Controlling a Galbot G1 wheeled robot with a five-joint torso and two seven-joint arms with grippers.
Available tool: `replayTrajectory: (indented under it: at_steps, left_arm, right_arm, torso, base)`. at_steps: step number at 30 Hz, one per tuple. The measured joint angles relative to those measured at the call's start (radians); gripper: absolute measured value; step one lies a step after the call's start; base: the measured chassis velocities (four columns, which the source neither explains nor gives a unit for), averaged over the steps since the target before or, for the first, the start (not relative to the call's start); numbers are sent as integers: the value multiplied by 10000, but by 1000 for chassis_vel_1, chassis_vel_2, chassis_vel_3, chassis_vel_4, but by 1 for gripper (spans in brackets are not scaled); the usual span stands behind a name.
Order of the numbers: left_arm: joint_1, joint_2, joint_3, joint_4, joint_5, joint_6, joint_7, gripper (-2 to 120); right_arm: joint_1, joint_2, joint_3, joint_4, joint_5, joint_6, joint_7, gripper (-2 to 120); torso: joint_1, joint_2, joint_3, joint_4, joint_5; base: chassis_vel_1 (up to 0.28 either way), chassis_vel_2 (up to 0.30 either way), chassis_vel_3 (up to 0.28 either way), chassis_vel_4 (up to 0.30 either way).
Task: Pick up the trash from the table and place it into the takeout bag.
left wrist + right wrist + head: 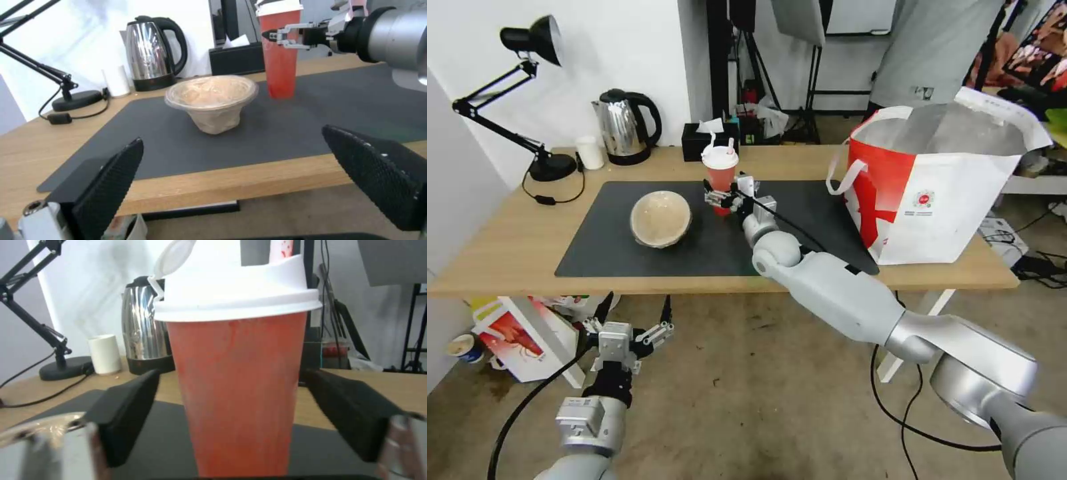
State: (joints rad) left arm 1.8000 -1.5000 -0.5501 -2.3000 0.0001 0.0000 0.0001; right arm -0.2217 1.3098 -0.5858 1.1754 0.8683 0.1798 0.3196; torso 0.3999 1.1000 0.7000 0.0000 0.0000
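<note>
Two trash items sit on the table (pixel 507 247), neither bagged yet. Nearest, the left gripper (pixel 632 331) hangs spread apart in front of the table edge. On the mat (pixel 600 253), the tan bowl (pixel 660 218) stands upright. Beyond it, the right gripper (pixel 718 197) brackets the red cup (pixel 721 175), jaws apart, not clamped. Farthest right, the takeout bag (pixel 940 193) stands open; its contents cannot be told.
</note>
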Motion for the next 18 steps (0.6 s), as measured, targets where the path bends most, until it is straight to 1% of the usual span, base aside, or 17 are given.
replayTrajectory:
  at_steps: [3, 4, 6, 8, 9, 13, 14, 17, 18]
  left_arm:
    - [0, 0, 0, 0, 0, 0, 0, 100]
    - [0, 0, 0, 0, 0, 0, 0, 100]
    - [0, 0, 0, 0, 0, 0, 0, 100]
    - [0, 0, 0, 0, 0, 0, 0, 100]
    - [0, 0, 0, 0, 0, 0, 0, 100]
    - [0, 0, 0, 0, 0, 0, 0, 100]
    - [0, 0, 0, 0, 0, 0, 0, 100]
    - [0, 0, 0, 0, 0, 0, 0, 100]
    - [0, 0, 0, 0, 0, 0, 0, 100]
  right_arm:
    - [-3, -13, 0, 6, 27, 10, -34, 68]
    - [-3, -13, 0, 6, 27, 10, -34, 68]
    - [-1, -24, 0, 20, 49, 11, -52, 58]
    - [17, -26, -7, 32, 73, 11, -64, 51]
    - [17, -26, -7, 32, 73, 11, -64, 51]
    - [45, -20, -14, 69, 111, 11, -82, 39]
    - [45, -20, -14, 69, 111, 11, -82, 39]
    - [45, -31, -14, 126, 134, 11, -85, 31]
    - [45, -31, -14, 126, 134, 11, -85, 31]
  torso:
    - [1, 0, 0, 0, 0]
    - [1, 0, 0, 0, 0]
    - [1, 0, 0, 0, 0]
    - [0, 0, 0, 0, 0]
    - [0, 0, 0, 0, 0]
    - [1, 0, 0, 0, 0]
    - [1, 0, 0, 0, 0]
    - [1, 0, 0, 0, 0]
    - [1, 0, 0, 0, 0]
  base:
    - [0, 0, 0, 0]
    - [0, 0, 0, 0]
    - [0, 0, 0, 0]
    - [0, 0, 0, 0]
    - [0, 0, 0, 0]
    - [0, 0, 0, 0]
    - [0, 0, 0, 0]
    - [0, 0, 0, 0]
    - [0, 0, 0, 0]
